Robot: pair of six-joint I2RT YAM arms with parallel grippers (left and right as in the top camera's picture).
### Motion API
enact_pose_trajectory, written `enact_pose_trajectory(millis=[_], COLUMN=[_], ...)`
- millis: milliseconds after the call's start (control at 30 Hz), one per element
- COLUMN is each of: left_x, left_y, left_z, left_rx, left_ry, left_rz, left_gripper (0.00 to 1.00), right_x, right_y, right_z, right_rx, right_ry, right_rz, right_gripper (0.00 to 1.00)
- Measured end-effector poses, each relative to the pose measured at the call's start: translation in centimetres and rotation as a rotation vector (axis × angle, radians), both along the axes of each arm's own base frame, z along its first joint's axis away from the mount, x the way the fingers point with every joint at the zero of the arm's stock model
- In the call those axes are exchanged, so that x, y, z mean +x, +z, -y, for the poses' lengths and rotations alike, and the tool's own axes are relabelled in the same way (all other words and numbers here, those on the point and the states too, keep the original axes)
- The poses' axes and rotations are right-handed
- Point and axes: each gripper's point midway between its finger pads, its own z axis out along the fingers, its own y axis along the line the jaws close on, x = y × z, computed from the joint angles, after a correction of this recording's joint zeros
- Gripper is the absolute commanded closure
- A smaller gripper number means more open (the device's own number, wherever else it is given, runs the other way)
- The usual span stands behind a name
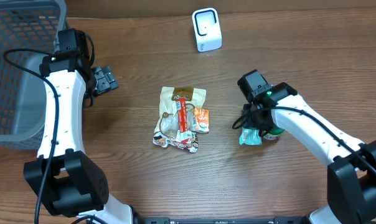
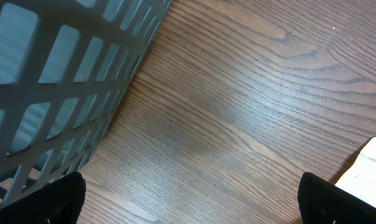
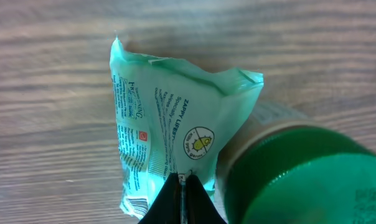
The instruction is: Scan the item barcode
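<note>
Right gripper (image 3: pixel 185 186): fingers pressed together against the lower edge of the teal packet (image 3: pixel 163 124), gripping it. The packet hangs at 3 o'clock above the table (image 1: pixel 138 43), touching a green-lidded bottle (image 3: pixel 300 168). Left gripper (image 1: pixel 106 79): spread wide, empty, at 9 o'clock beside the basket (image 1: pixel 14 93). Scanner (image 1: pixel 206 30) stands at 12 o'clock.

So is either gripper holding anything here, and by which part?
The right gripper pinches the teal packet by its edge; the left gripper holds nothing.
</note>
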Motion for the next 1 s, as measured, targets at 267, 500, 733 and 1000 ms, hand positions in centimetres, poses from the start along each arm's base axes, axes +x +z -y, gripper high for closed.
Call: enact_pose_trajectory(millis=[267,500,733,1000], left_x=[0.0,0.0,0.0,0.0], left_y=[0.0,0.0,0.0,0.0], left_z=[0.0,0.0,0.0,0.0], left_rx=[0.0,0.0,0.0,0.0], left_ry=[0.0,0.0,0.0,0.0], left_rz=[0.0,0.0,0.0,0.0], left_gripper=[0.0,0.0,0.0,0.0], right_x=[-1.8,-1.2,-0.5,1.5], right_y=[-0.4,-0.4,-0.4,1.3], right_z=[0.9,0.4,-0.5,-3.0], right_rx=[-0.038,-0.02,0.025,0.136], right_ry=[0.027,0.052,0.065,0.077], right_rz=[-0.071,-0.049,-0.026,0.037], right_gripper=[0.95,0.9,0.56,0.56])
